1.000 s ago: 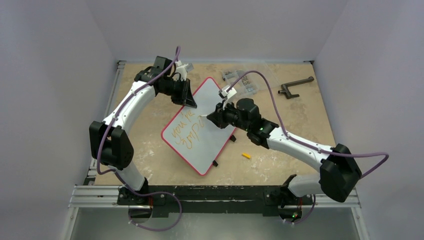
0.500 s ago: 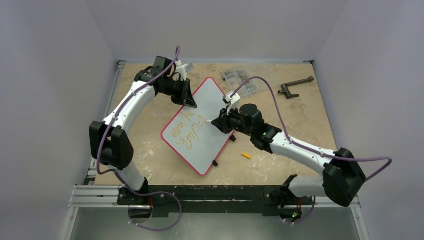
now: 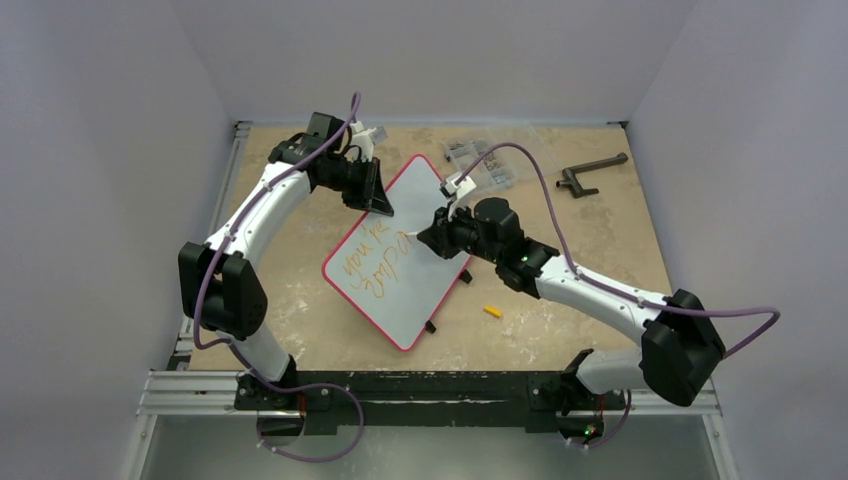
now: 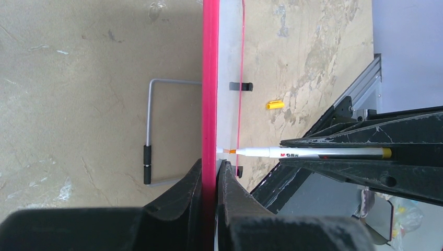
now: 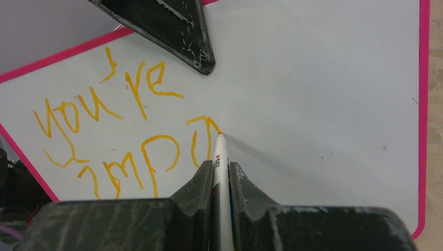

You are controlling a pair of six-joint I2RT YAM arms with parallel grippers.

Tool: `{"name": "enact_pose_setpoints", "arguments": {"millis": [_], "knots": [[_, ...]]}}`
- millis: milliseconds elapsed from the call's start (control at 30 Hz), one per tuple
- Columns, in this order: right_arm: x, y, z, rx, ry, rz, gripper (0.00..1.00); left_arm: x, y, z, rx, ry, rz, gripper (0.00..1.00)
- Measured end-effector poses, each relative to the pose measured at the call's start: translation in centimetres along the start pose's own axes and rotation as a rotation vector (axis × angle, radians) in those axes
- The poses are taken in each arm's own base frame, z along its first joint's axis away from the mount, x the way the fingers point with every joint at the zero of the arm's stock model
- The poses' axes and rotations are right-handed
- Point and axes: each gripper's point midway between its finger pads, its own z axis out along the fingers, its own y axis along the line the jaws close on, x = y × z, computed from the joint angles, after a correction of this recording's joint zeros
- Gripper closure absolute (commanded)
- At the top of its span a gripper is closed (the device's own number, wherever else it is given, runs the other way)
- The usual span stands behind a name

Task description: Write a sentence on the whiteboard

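The right end effector (image 5: 217, 166) is closed tight on a white marker (image 5: 220, 151). The marker's orange tip touches the whiteboard (image 5: 324, 94) just ahead of the fingers, at the end of a curved stroke. To the left of the tip runs the sentence (image 5: 104, 110), slanted orange-yellow handwriting that reads "you're" above a second, unfinished line. Beyond the tip, the left end effector (image 4: 210, 170) is clamped shut on the board's red rim, steadying it on the counter (image 3: 620, 220) between the two arms. Writing well here likely calls for light, even tip pressure and short strokes carried into the blank white area to the right. A firm grip on the rim should keep the board from sliding.
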Motion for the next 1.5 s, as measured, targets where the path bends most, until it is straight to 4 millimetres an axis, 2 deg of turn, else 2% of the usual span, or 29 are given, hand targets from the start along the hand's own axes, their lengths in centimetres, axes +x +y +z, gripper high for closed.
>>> {"name": "enact_pose_setpoints", "arguments": {"millis": [267, 800, 1000, 1200, 1500], "knots": [[-1.4, 0.3, 0.7, -0.004, -0.020, -0.003, 1.00, 0.0, 0.0, 0.0, -0.002, -0.001, 0.000, 1.00], [-2.2, -0.1, 1.0, 0.022, -0.029, -0.005, 1.00, 0.0, 0.1, -0.1, -0.004, -0.002, -0.009, 1.00], [-2.4, -0.8, 0.4, 0.045, -0.024, 0.000, 1.00, 0.0, 0.0, -0.1, -0.003, -0.002, -0.007, 1.00], [-4.5, -2.2, -0.9, 0.075, -0.081, 0.011, 1.00, 0.0, -0.1, -0.2, -0.002, -0.003, -0.006, 1.00], [-3.9, -1.7, -0.7, 0.039, -0.064, 0.018, 1.00, 0.0, -0.1, -0.2, -0.002, -0.003, -0.006, 1.00]]}}
